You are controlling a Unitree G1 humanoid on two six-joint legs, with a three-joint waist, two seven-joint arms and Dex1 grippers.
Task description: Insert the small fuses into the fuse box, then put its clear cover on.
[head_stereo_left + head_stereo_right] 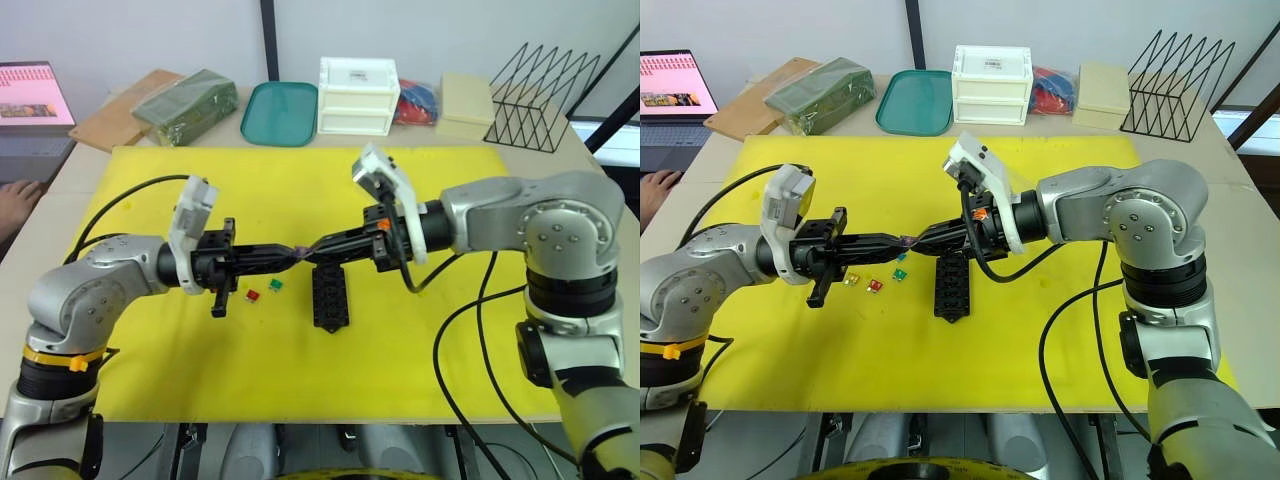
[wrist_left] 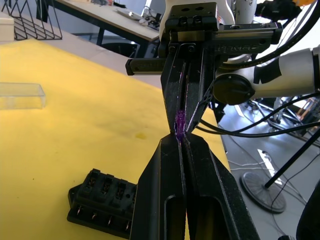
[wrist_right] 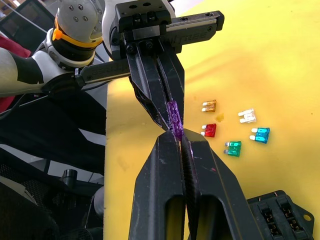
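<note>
Table (image 1: 60, 175) is carrying a yellow mat (image 1: 450, 330) across most of its top. Lying on the mat: black fuse box (image 1: 330, 296), slots facing up, near centre; loose fuses just beside it on the robot's left: amber (image 3: 209, 105), white (image 3: 247, 115), red (image 3: 209, 130), green (image 3: 233, 148), blue (image 3: 260, 134), all apart from each other. Clear cover (image 2: 21, 95) is sitting on the mat, well apart from the box. Behind the mat, directly on the table: wooden board (image 1: 120, 115), green block (image 1: 185, 105) (possibly foam), teal tray (image 1: 280, 113), white drawer box (image 1: 358, 96), cream box (image 1: 465, 103), black wire rack (image 1: 540, 100).
</note>
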